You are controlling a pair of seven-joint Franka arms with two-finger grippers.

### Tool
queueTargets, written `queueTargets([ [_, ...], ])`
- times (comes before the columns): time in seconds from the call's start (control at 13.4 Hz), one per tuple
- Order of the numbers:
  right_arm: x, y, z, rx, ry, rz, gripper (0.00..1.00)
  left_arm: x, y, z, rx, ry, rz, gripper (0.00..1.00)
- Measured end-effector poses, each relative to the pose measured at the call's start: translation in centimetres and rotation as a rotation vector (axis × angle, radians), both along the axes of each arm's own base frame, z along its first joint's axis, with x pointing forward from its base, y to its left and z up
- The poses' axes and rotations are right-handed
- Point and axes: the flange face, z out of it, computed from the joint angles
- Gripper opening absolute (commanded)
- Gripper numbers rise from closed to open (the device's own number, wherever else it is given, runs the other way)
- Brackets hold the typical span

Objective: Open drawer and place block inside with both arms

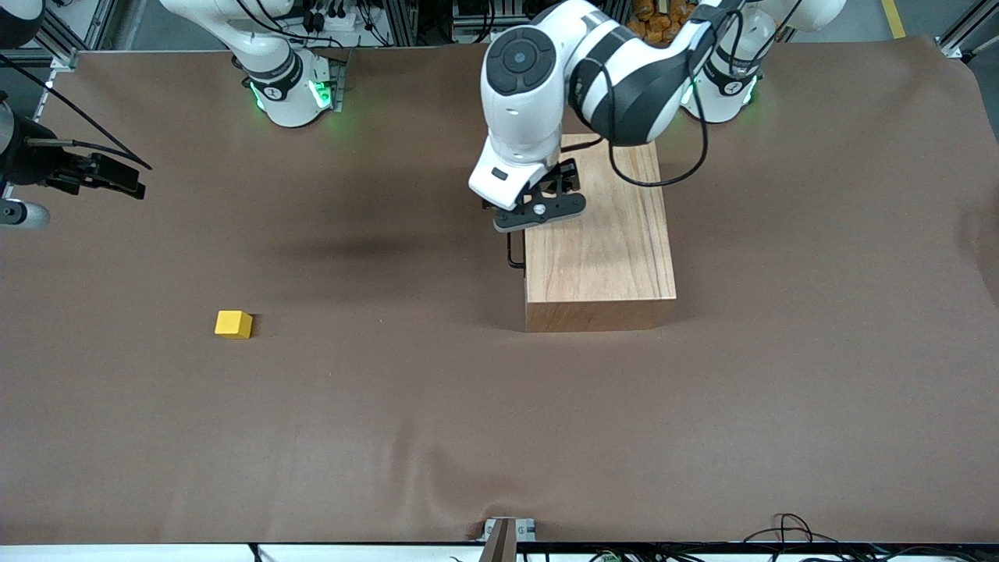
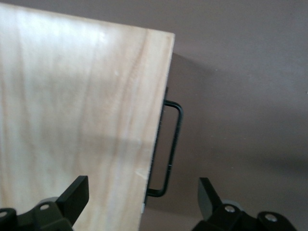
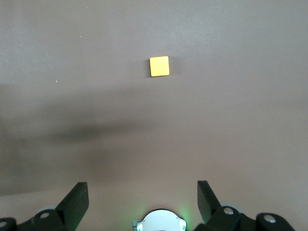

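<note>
Our left gripper (image 1: 538, 209), jaws apart, hovers over the shut drawer's (image 1: 521, 257) wire handle (image 2: 172, 149): thin, stiff, grab mid-loop. Right gripper (image 1: 117, 178) waits spread, high at nine o'clock; the block (image 1: 233, 324), light and rigid, sits at eight

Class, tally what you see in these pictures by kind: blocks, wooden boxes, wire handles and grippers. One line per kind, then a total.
Yellow block: 1
Wooden box: 1
Black wire handle: 1
Grippers: 2, the left gripper over the box's handle edge, open; the right gripper open, up over the table
Total: 5
</note>
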Motion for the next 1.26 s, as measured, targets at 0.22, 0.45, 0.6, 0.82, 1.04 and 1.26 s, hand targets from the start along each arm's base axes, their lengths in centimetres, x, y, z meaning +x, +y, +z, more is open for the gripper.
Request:
queueTargets([
  [0.22,0.0,0.3,0.0,0.004,-0.001,0.003,1.0,-2.5,-3.6,-3.5,0.019,0.004,0.024,1.0],
  [0.45,0.1,0.5,0.0,0.005,-0.005,0.008,1.0,-3.3,-5.7,-5.8,0.001,-0.015,0.027,1.0],
  [0.6,0.1,0.6,-0.1,0.005,-0.004,0.01,1.0,-2.9,-5.9,-6.6,-0.002,-0.031,0.021,1.0],
  [0.82,0.1,0.6,-0.2,0.005,-0.001,0.01,1.0,-3.0,-6.6,-8.7,0.023,-0.05,-0.016,1.0],
  [1.04,0.1,0.7,-0.6,0.005,0.007,0.011,1.0,-4.1,-7.6,-10.6,0.07,-0.08,-0.085,1.0],
  [1.26,0.1,0.7,-0.9,0.006,0.01,0.011,1.0,-4.2,-7.7,-11.4,0.084,-0.068,-0.15,1.0],
])
